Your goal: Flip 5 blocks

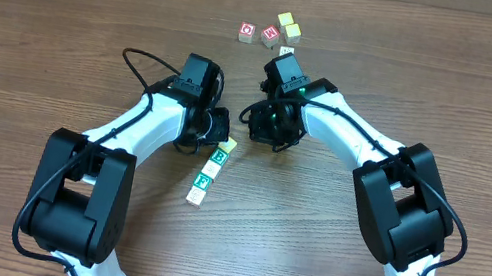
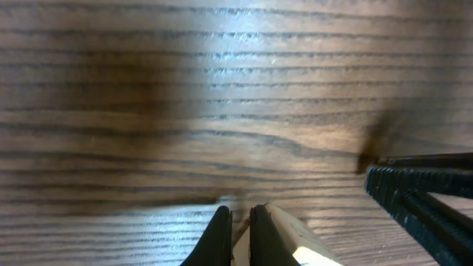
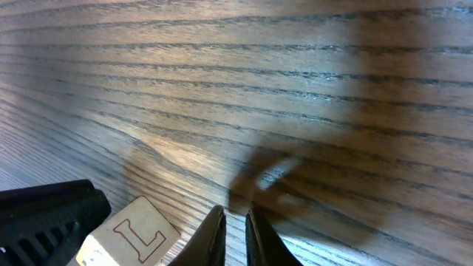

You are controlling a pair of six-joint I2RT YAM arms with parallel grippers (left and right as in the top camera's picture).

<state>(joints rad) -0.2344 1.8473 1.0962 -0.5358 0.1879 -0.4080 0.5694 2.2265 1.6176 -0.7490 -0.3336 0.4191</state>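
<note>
A slanted row of blocks lies mid-table: a pale yellowish cube [image 1: 228, 143], a green B cube [image 1: 218, 159] and a green F cube [image 1: 199, 189]. My left gripper [image 1: 223, 135] is shut, low over the wood. The pale cube [image 2: 295, 240] rests against the outer side of one finger [image 2: 260, 236]. My right gripper [image 1: 268, 138] sits just to the right with its jaws almost together and nothing between them. In the right wrist view its tips [image 3: 235, 233] stand beside a pale cube [image 3: 137, 236] with a red-outlined L. Two more pale blocks [image 1: 286, 20] [image 1: 293, 34] lie at the back.
Two red-printed cubes [image 1: 247, 33] [image 1: 270, 34] lie at the back beside the pale ones. A small whitish cube [image 1: 287, 52] sits just behind the right wrist. Each wrist view shows the other arm's black gripper body [image 2: 421, 199] [image 3: 44, 222] close by.
</note>
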